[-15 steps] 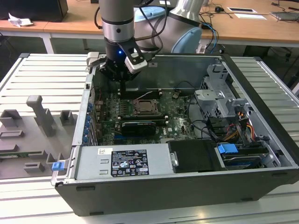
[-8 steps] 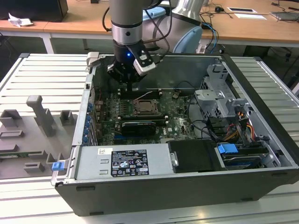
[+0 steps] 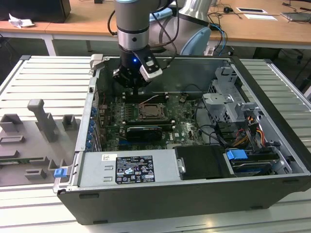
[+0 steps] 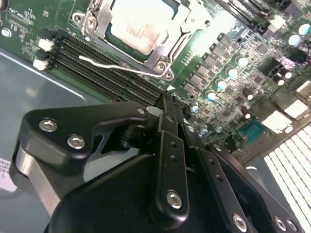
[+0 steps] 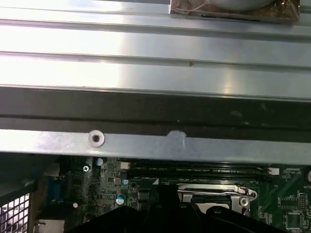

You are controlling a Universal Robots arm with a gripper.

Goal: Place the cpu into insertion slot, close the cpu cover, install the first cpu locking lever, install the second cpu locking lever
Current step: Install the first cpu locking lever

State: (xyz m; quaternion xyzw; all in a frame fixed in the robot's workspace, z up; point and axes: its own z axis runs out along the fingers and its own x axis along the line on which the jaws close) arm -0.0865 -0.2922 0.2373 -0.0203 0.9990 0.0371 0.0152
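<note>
The cpu point(image 4: 138, 22), a pale silvery square, lies in the insertion slot point(image 3: 152, 112) on the green motherboard. The cpu cover point(image 4: 181, 36), a silver frame, lies flat around it. A thin silver lever point(image 4: 116, 65) sticks out from the socket's corner over the memory slots. My gripper point(image 4: 167, 103) hangs just above the board with its black fingers together and nothing between them. In the exterior view the gripper point(image 3: 132, 90) is slightly behind the socket and towards that view's left, over the memory slots. The first wrist view shows the socket frame point(image 5: 214, 194) low beyond the case wall.
The open case's walls point(image 3: 97, 82) ring the board. A black expansion card point(image 3: 143, 132) lies in front of the socket, with a silver power supply point(image 3: 129, 167) nearer still. Drive cage point(image 3: 228, 97) and cables fill the exterior view's right. Grey fixtures point(image 3: 43, 121) stand on the table outside.
</note>
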